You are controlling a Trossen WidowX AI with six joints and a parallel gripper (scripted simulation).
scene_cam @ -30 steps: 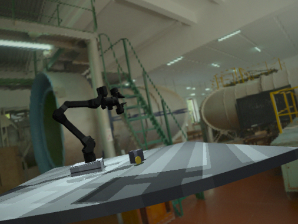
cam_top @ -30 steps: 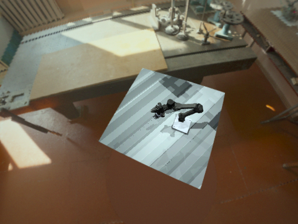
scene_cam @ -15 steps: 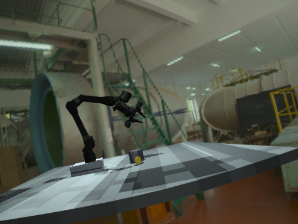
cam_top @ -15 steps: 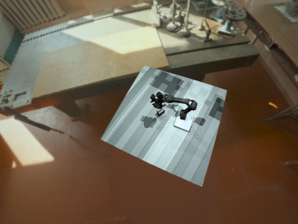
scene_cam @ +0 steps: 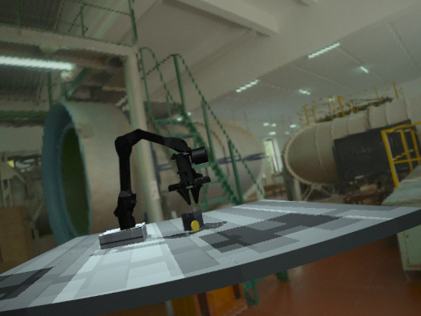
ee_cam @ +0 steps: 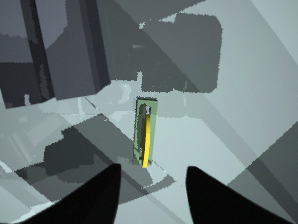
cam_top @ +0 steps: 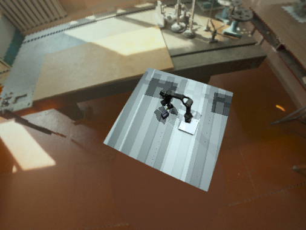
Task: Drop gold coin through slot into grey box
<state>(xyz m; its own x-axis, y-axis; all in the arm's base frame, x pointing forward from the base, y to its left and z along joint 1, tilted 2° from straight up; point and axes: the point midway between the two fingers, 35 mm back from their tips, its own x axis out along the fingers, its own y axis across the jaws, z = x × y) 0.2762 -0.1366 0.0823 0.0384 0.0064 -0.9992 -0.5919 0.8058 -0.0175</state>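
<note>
At the upper left of the wrist view, the grey box (cam_top: 164, 114) (scene_cam: 189, 219) (ee_cam: 75, 55) is seen with its dark slot. Near the centre, the gold coin (scene_cam: 195, 225) (ee_cam: 147, 141) is standing on edge in the green holder (ee_cam: 154, 117). At the bottom, the two fingertips of the gripper (scene_cam: 193, 203) (ee_cam: 154, 169) are held partly apart, with nothing between them. For a good grasp, the coin should first be centred between the fingers, then a straight descent made, and both faces pressed evenly. The remaining height is perhaps considerable, though it is poorly judged from here.
</note>
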